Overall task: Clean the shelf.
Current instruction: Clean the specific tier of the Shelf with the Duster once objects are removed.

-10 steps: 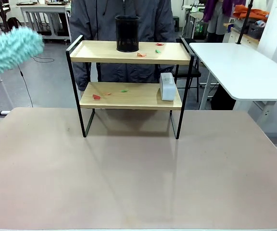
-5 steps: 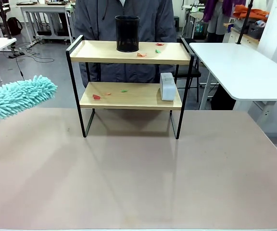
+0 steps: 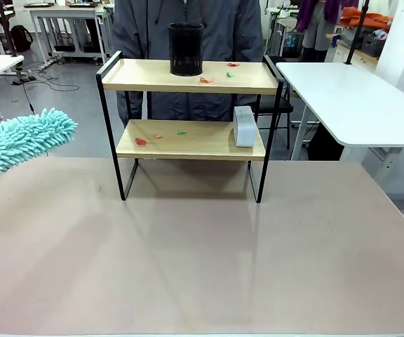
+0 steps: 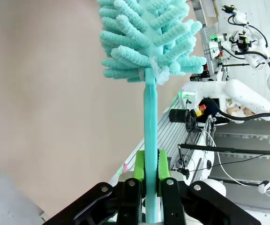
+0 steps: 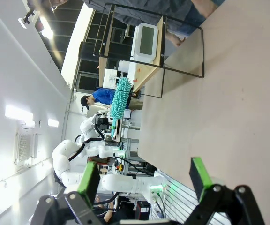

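Note:
The shelf [image 3: 188,77] stands at the far middle of the table, two light wooden boards in a black frame. Red, orange and green paper scraps [image 3: 205,80] lie on its top board, and more scraps [image 3: 140,141] lie on the lower one. My left gripper [image 4: 150,166] is shut on the handle of a teal fluffy duster [image 4: 144,37]. The duster head [image 3: 19,140] hangs at the table's left edge, apart from the shelf. My right gripper [image 5: 144,176] is open and holds nothing; its view takes in the shelf [image 5: 149,47] and duster [image 5: 122,98] from far off.
A black mesh cup [image 3: 186,49] stands on the top board and a white box-shaped device [image 3: 243,126] on the lower board's right end. A person in a grey jacket [image 3: 188,21] stands behind the shelf. A white table [image 3: 356,98] is at the right.
The duster head came down from the upper left to about the lower board's height, then drifted slightly left. The shelf and the things on it have not moved.

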Action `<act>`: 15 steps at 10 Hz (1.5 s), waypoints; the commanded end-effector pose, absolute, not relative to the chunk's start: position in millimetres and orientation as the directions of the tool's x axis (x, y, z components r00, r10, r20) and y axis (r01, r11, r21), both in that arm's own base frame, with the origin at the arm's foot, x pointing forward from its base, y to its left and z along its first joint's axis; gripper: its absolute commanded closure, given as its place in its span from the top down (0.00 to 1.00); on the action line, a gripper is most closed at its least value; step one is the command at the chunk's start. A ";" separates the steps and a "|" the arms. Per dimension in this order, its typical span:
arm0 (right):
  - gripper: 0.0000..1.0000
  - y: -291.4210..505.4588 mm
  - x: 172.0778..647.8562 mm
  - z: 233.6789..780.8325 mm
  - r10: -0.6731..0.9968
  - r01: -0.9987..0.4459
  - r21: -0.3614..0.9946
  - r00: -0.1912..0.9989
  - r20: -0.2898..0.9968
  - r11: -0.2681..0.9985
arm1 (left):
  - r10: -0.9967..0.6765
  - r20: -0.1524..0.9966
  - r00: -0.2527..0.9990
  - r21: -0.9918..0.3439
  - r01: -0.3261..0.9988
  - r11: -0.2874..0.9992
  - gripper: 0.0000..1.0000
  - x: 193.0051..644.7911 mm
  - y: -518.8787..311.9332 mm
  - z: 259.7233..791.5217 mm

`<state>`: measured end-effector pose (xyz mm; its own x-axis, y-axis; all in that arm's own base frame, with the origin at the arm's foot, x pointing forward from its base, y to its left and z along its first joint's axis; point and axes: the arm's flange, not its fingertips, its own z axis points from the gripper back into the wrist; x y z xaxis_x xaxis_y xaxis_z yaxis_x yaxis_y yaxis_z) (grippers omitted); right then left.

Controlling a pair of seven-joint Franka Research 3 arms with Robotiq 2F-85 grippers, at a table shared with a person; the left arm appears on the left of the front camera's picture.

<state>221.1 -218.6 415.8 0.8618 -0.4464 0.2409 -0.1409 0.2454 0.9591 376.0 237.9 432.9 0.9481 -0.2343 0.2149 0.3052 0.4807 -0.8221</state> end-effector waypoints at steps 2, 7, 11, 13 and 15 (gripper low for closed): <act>1.00 -220.6 220.3 417.0 -0.434 -0.167 0.953 0.860 0.267 0.253 | -0.230 0.231 0.945 -0.827 0.316 0.466 0.00 373.0 234.3 436.9; 1.00 -220.6 220.3 417.0 -0.434 -0.167 0.953 0.860 0.267 0.253 | -0.230 0.231 0.945 -0.827 0.316 0.466 0.00 373.0 234.3 436.9; 1.00 -220.6 220.3 417.0 -0.434 -0.167 0.953 0.860 0.267 0.253 | -0.230 0.231 0.945 -0.827 0.316 0.466 0.00 373.0 234.3 436.9; 1.00 -220.6 220.3 417.0 -0.434 -0.167 0.953 0.860 0.267 0.253 | -0.230 0.231 0.945 -0.827 0.316 0.466 0.00 373.0 234.3 436.9; 1.00 -220.6 220.3 417.0 -0.434 -0.167 0.953 0.860 0.267 0.253 | -0.230 0.231 0.945 -0.827 0.316 0.466 0.00 373.0 234.3 436.9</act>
